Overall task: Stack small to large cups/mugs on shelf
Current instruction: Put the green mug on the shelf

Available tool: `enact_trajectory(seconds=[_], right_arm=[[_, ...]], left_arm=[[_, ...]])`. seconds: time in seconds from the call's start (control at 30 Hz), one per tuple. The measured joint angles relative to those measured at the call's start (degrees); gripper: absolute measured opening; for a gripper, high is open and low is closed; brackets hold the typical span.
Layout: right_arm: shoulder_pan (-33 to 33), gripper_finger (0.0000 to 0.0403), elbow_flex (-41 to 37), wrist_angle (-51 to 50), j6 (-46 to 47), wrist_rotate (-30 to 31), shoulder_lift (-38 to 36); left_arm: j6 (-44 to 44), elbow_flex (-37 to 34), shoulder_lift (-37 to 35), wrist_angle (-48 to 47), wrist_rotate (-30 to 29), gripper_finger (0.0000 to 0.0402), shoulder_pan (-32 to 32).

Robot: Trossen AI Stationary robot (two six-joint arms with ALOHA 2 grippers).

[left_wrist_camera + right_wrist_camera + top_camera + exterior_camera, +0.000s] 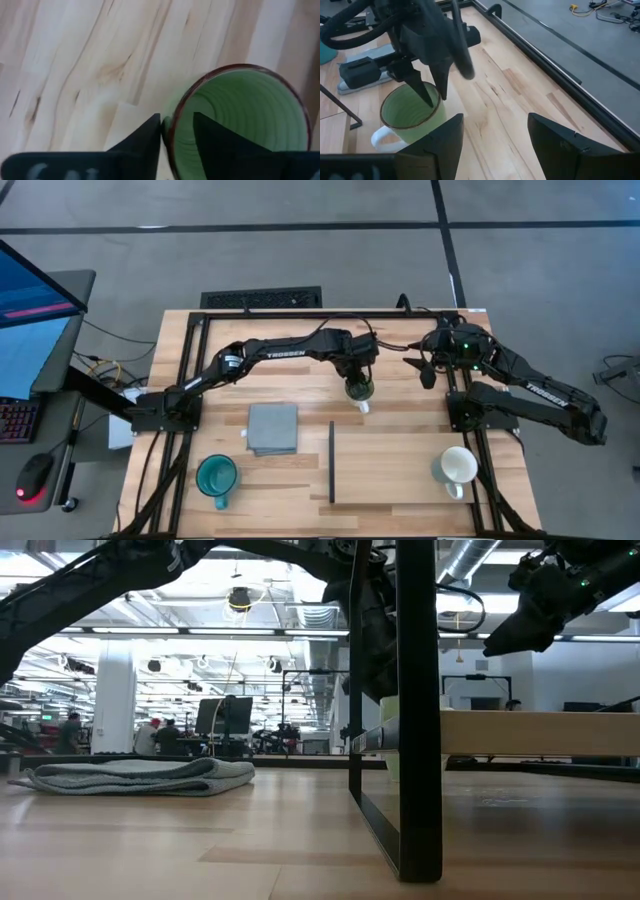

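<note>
Teal mug (216, 476): lower left of the high view, standing on the table, untouched and well apart from both arms.
Grey cloth (273, 428): folded, left of centre, just a bystander.
Left gripper (358, 381): upper centre, and it's on the job! One finger (142, 141) is outside the wall, the other inside, opening around the rim of the light green mug (413, 113).
Why there: a rim pinch looks like the way to lift the smallest mug toward the shelf.
Shelf (398, 462): wood panel right of centre, black strip on its left edge; the white mug is on it.
White mug (458, 467): lower right, by the panel's right edge.
Right gripper (424, 367): upper right, fingers spread, holding nothing, waiting near the green mug.
Count: three mugs, one shelf, one cloth, two arms.
</note>
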Motion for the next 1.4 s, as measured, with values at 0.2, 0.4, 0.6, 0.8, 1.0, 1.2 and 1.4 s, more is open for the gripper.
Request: enact_trajectory(seconds=[0.2, 0.4, 0.6, 0.8, 1.0, 1.2, 1.4], right_arm=[[0.0, 0.0244, 0.0, 0.0, 0.0, 0.0, 0.0], [0.0, 0.0244, 0.0, 0.0, 0.0, 0.0, 0.0], [0.0, 0.0244, 0.0, 0.0, 0.0, 0.0, 0.0], [0.0, 0.0244, 0.0, 0.0, 0.0, 0.0, 0.0], [0.0, 0.0244, 0.0, -0.3, 0.0, 0.0, 0.0], [0.0, 0.0244, 0.0, -0.4, -0.3, 0.0, 0.0], [0.0, 0.0244, 0.0, -0.4, -0.5, 0.0, 0.0]], left_arm=[[1.0, 0.7, 0.0, -0.3, 0.6, 0.0192, -0.1], [0.9, 2.5, -1.1, -2.6, 1.4, 0.0259, -0.1], [1.1, 2.7, -5.2, -4.7, -2.2, 0.0282, -0.1], [3.7, 2.6, -12.1, -6.3, -6.7, 0.0284, -0.7], [9.6, 2.5, -21.0, -6.2, -22.5, 0.0284, -4.4], [13.3, -2.3, -29.8, -5.9, -32.2, 0.0284, -8.7], [10.6, -19.1, -42.3, -0.7, -35.1, 0.0284, -11.5]])
